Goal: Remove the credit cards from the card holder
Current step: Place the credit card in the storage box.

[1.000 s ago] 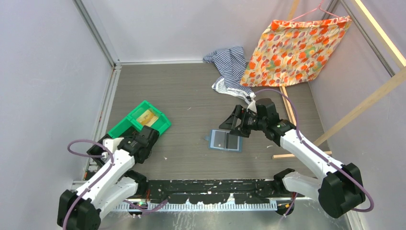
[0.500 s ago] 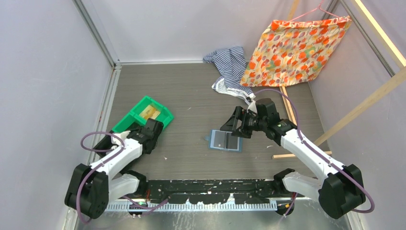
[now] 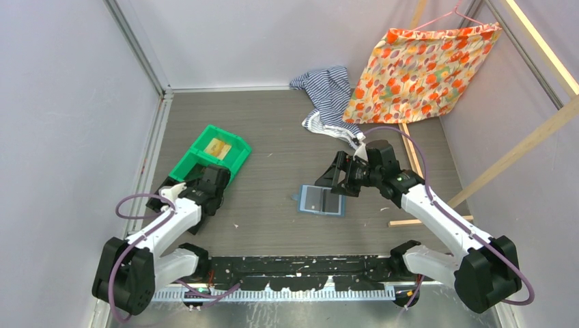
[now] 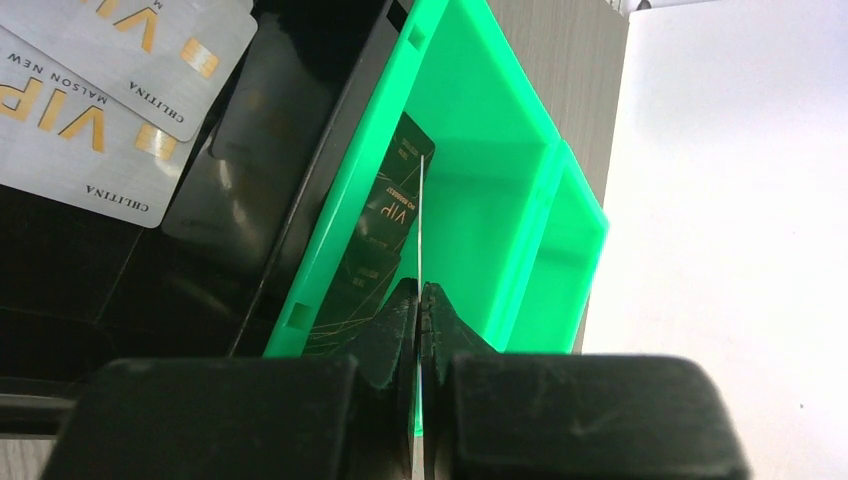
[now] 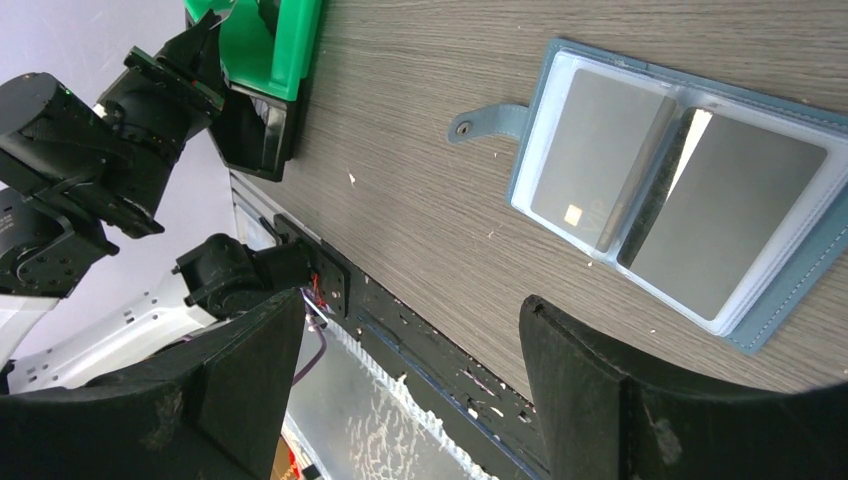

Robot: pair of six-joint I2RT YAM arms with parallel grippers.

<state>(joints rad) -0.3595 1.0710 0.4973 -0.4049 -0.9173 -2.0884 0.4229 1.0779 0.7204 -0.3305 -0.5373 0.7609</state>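
The slate-blue card holder lies open on the table, and the right wrist view shows the card holder with two grey credit cards behind its clear sleeves. My right gripper hovers just behind it, its gripper open and empty. My left gripper sits at the green bin. In the left wrist view this gripper is shut on a thin card seen edge-on over the bin. A dark VIP card leans inside the bin.
Silver VIP cards lie on a black tray beside the bin. A striped cloth and an orange floral cloth sit at the back right near a wooden frame. Walls close both sides.
My left arm has reached forward over the green bin, and the bin has shifted toward the back right. The right arm and card holder have stayed put.
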